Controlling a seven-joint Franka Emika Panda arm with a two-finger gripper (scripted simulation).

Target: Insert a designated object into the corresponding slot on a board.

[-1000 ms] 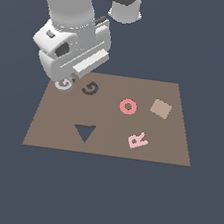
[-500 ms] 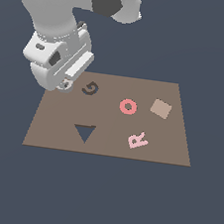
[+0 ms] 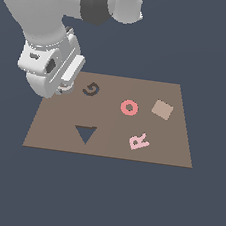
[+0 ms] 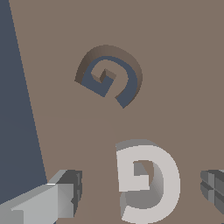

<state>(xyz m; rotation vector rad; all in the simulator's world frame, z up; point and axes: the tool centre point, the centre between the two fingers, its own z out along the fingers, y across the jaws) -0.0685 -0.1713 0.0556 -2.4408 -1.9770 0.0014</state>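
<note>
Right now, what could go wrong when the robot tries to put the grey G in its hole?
1. The gripper stands open around the grey G without touching it. If it closes off-centre, the letter might twist or slip out.
2. The G-shaped slot seems turned differently from the letter, so unless it is rotated first, it might jam on the board.

wrist view: a light-grey g block [image 4: 148,181] lies flat on the brown board [image 4: 175,52], between the two dark-padded fingers [image 4: 65,199] of the gripper [image 4: 142,192], with a clear gap to the pad on either side. near it, apart from the block, is the g-shaped slot [image 4: 109,75], cut through to dark blue. past one board edge is plain dark blue ground [image 4: 15,109].
</note>
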